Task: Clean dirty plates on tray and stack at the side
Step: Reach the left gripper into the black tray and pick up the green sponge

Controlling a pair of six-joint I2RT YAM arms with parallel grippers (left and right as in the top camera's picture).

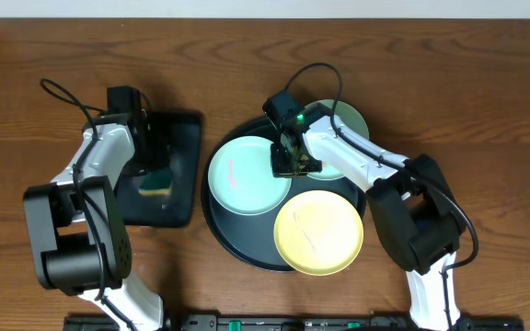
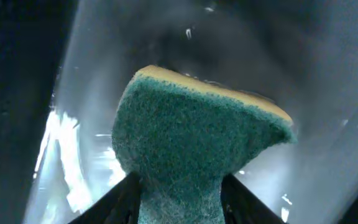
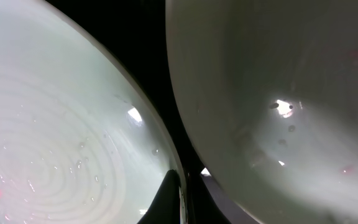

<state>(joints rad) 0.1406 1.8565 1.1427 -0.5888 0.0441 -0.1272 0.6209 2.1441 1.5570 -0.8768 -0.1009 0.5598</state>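
Note:
Three plates lie on the round black tray (image 1: 221, 230): a mint plate (image 1: 247, 176) at the left, a second mint plate (image 1: 350, 129) at the back right, partly under my right arm, and a yellow plate (image 1: 318, 232) at the front. My right gripper (image 1: 293, 162) sits between the two mint plates. In the right wrist view its fingers (image 3: 182, 190) pinch the rim of the left mint plate (image 3: 55, 143); the other mint plate (image 3: 278, 93) is beside it. Both show pink smears. My left gripper (image 1: 155, 168) is shut on a green-and-yellow sponge (image 2: 191, 124).
The sponge (image 1: 155, 183) and left gripper are over a smaller rectangular black tray (image 1: 178, 138) to the left of the round tray. The table is dark brown wood (image 1: 486, 110). Cables loop over both arms.

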